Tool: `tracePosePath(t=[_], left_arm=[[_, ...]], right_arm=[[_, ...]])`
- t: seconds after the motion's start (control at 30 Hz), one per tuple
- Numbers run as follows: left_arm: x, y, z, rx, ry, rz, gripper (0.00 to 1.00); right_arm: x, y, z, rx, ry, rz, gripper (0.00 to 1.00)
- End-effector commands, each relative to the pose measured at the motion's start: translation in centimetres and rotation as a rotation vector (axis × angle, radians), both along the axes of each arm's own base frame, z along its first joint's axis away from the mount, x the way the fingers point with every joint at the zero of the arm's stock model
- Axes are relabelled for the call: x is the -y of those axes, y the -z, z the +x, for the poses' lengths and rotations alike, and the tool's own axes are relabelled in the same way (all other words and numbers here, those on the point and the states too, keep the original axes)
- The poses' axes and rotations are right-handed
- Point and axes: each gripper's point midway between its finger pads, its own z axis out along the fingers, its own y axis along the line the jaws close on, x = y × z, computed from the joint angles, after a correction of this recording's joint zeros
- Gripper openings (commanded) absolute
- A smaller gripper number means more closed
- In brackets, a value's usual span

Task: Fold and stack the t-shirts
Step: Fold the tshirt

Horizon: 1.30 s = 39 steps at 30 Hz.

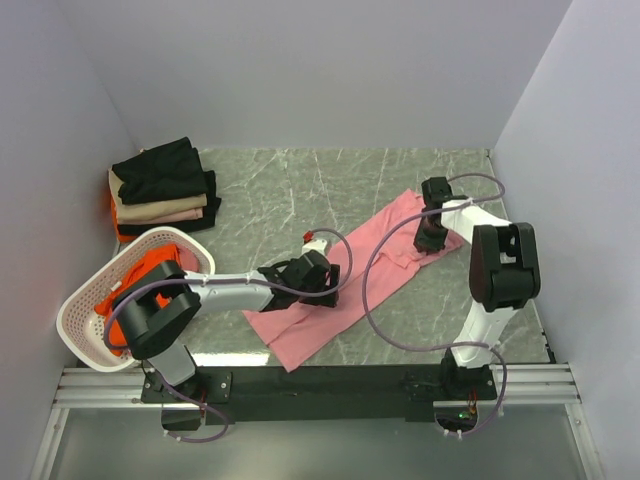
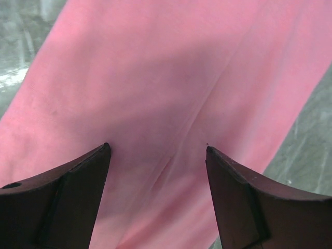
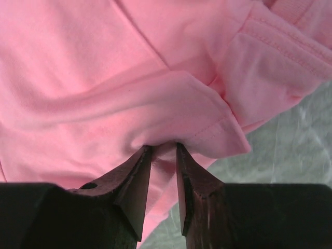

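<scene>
A light pink t-shirt point(image 1: 372, 250) lies in a long narrow strip running diagonally from the table's front centre to the back right. My left gripper point(image 1: 330, 278) hovers low over its near half, jaws open wide with only flat pink cloth point(image 2: 171, 83) beneath them. My right gripper point(image 1: 431, 240) is at the far end by the sleeve, its jaws drawn close with a bunched fold of the pink t-shirt point(image 3: 171, 98) pinched between the fingertips point(image 3: 144, 155). A stack of folded t-shirts point(image 1: 163, 187), black on top and beige below, sits at the back left.
A white perforated basket point(image 1: 88, 300) leans tilted at the front left beside the left arm, with an orange-red shirt point(image 1: 150, 272) inside. Grey walls close in the table on the left, back and right. Marbled grey tabletop point(image 1: 290, 190) shows between the stack and the pink shirt.
</scene>
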Motion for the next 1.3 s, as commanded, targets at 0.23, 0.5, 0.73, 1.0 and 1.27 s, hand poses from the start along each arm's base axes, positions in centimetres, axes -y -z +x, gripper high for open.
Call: tracePosePath(t=[0.23,0.5,0.73,1.0,1.27], left_arm=[[4.9,-0.9,-4.4,-0.103,0.132,-0.198,0.80],[10.6,-1.5,-6.6,-0.184,0.255,-0.328,0.80],[15.0,-5.0,-5.7,-0.139,0.306,-0.395,0.80],[13.1,-8.9,-1.9,0.001,0.192,-0.329,0.81],[5.2,-9.3,1.5,0.053,-0.022,-0.264,0.81]], right_arm=[[1.2,1.1,6.0,-0.023,-0.026,-0.041,0.33],[0.3,-2.2,13.0,0.045,-0.112,-0.023,0.33],[-3.3,-6.3,18.3,0.171,-0.220,0.092,0.36],[-5.9,-12.6,16.9,0.329,-0.263,0.121,0.38],[-7.2,-8.0,8.8,0.189,-0.269,0.127,0.39]])
